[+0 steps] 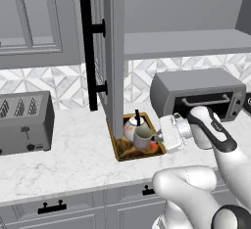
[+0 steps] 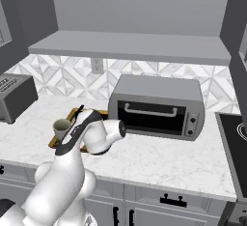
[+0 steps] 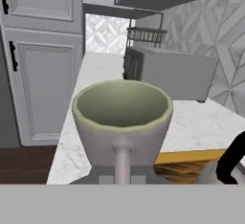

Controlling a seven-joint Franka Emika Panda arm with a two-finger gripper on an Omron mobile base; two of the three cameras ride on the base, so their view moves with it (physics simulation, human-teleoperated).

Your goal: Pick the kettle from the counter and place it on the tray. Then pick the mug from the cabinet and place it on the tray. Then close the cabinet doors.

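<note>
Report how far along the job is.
Done: the kettle sits on the tray. In hand: the gripper is shut on the mug, upright over the tray, beside the kettle. Left: release the mug, then close the cabinet doors, which stand open.

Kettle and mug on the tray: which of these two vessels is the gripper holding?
The mug: the gripper is shut on its handle. The kettle stands free behind it.
</note>
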